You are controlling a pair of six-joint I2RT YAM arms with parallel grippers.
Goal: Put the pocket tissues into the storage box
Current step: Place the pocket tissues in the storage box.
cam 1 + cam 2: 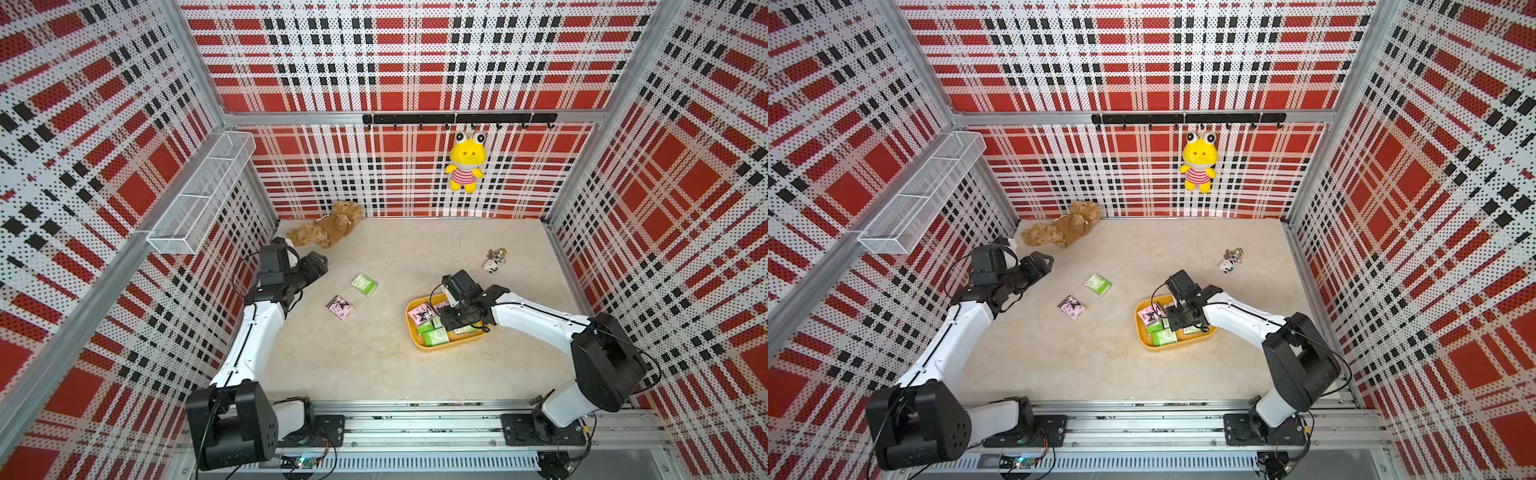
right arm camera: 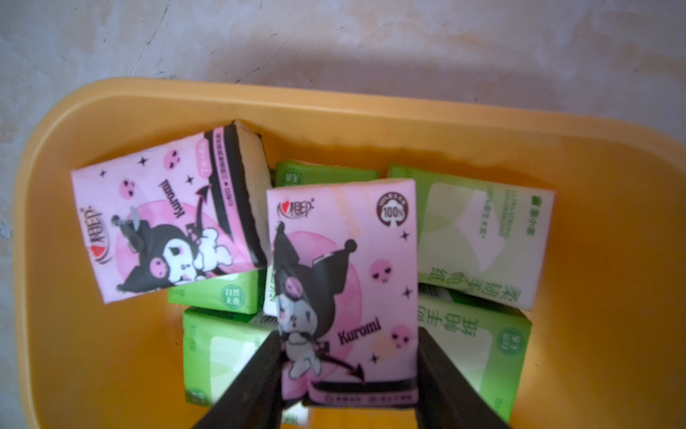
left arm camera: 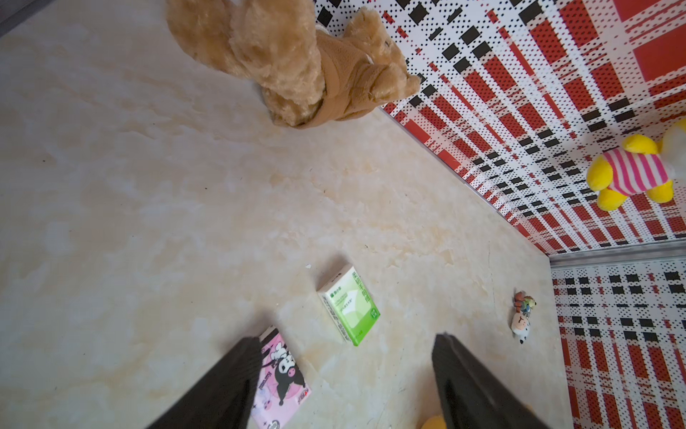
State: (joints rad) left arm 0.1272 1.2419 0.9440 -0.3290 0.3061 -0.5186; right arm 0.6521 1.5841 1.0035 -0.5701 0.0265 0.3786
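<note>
The yellow-orange storage box (image 1: 432, 348) (image 1: 1154, 347) (image 2: 334, 100) sits right of centre with several pocket tissues in it: green packs (image 2: 479, 237) (image 1: 436, 337) and a pink pack (image 2: 167, 215) (image 1: 422, 313). My right gripper (image 2: 349, 334) (image 1: 446, 318) hangs over the box, shut on another pink pack (image 2: 345, 278) just above the green ones. On the table left of the box lie a pink pack (image 1: 340, 307) (image 3: 282, 375) and a green pack (image 1: 364, 284) (image 3: 349, 302). My left gripper (image 3: 347, 338) (image 1: 318, 262) is open and empty, raised to their left.
A brown plush (image 1: 328, 226) lies at the back left by the wall. A small keychain toy (image 1: 493, 266) lies behind the box. A yellow plush (image 1: 464, 166) hangs from the black hook rail (image 1: 457, 118). A white wire basket (image 1: 203, 191) is fixed to the left wall.
</note>
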